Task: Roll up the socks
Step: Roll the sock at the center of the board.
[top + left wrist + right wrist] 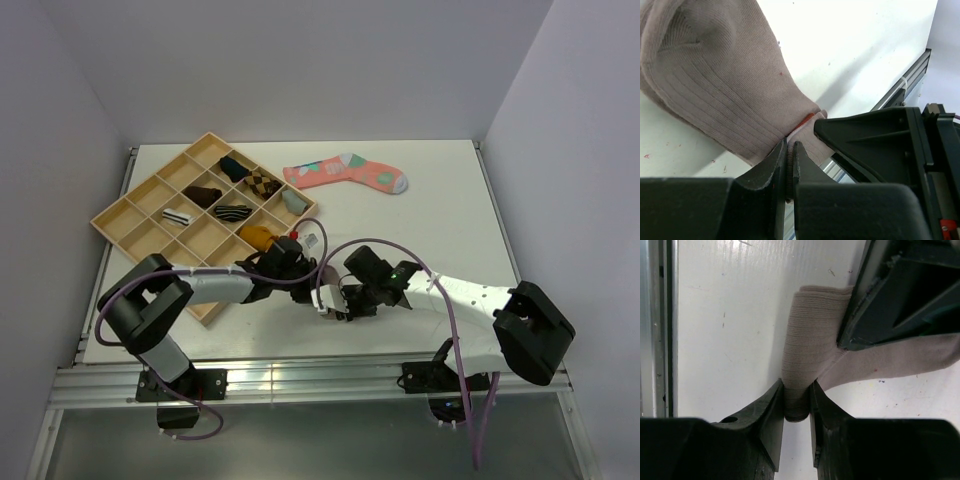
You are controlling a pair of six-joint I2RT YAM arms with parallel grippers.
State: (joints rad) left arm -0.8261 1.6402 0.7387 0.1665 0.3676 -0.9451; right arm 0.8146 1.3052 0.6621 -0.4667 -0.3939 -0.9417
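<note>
The taupe-brown sock (715,75) lies ribbed and folded on the white table, with its red cuff stripe (807,119) near my left jaws. My left gripper (789,152) is shut on the thin cuff edge. My right gripper (797,402) is shut on a bunched fold of the same sock (812,335). In the top view the two grippers meet at the table's near centre, left (305,270) and right (335,297), and they hide most of the sock. I cannot make out the white ankle sock.
A wooden compartment tray (130,215) holding several rolled socks stands at the back left, close to my left arm. A coral-pink patterned sock (345,172) lies at the back centre. The metal rail of the table's front edge (300,375) is just in front of the grippers.
</note>
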